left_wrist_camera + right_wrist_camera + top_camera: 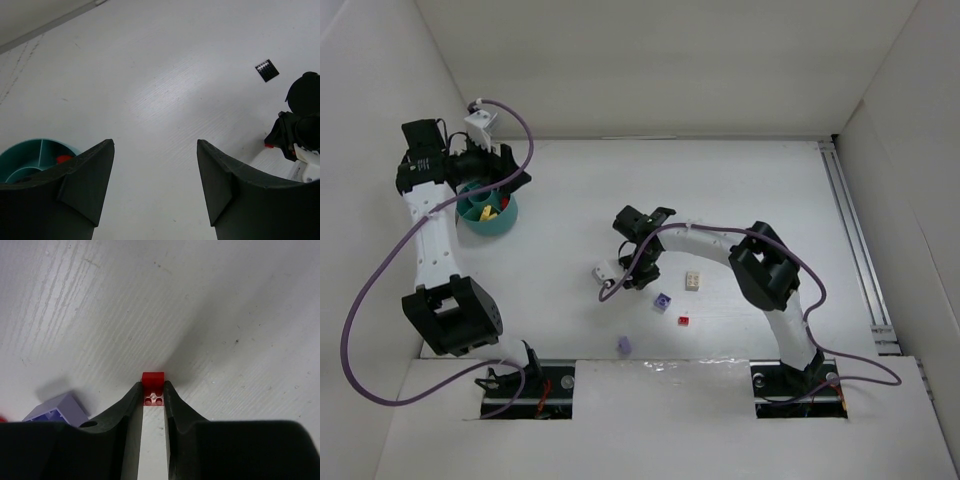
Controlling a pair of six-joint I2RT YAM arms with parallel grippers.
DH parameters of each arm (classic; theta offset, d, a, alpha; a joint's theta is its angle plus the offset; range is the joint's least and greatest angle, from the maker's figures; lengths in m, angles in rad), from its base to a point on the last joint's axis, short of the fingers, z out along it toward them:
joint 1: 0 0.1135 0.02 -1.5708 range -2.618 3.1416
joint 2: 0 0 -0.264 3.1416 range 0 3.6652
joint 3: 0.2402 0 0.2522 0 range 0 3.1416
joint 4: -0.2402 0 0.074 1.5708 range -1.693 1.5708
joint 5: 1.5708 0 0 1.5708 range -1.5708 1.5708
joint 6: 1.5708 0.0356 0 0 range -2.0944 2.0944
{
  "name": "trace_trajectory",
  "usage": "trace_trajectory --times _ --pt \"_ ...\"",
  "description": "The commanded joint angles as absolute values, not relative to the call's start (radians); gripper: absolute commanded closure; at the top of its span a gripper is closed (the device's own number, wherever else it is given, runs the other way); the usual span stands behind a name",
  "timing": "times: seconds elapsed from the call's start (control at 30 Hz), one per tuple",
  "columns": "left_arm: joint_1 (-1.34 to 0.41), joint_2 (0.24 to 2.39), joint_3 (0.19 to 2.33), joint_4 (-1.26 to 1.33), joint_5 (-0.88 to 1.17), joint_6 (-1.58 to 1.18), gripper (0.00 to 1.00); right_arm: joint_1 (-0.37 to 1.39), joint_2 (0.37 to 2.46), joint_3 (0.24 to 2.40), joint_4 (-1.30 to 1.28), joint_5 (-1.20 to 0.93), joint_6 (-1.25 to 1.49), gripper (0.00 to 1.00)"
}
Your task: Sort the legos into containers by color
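While the right pincer (pixel 153 390) is pinching a red brick (pixel 153 377) narrowly, the left pincer (pixel 155 145) is gaping wide, empty.
A lilac brick (pixel 57 407) is lying just beside the right pincer; the teal bowl (pixel 20 157) is sitting left of the left pincer, a black plate (pixel 266 70) farther ahead-right.

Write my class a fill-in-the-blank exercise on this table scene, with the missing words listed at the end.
1. The right claw is shut on a small ___ brick.
2. The left claw is wide ___ and holds nothing.
3. The flat square lying on the table is ___ in colour.
Missing words: red; open; black.
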State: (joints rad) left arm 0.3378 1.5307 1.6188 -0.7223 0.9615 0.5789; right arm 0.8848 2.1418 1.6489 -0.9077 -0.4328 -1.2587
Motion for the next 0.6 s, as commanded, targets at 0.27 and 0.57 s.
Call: trace_trajectory --times 0.27,0.57 --pt "0.416 1.468 1.399 -0.678 1.101 0.54 0.41 0.813 1.981 1.724 -0.813 -0.535 -0.915 0.92" --pt "0.313 1.367 1.14 -0.686 1.209 0.442 0.42 0.749 1.885 1.882 -0.64 -0.569 -0.586 0.94"
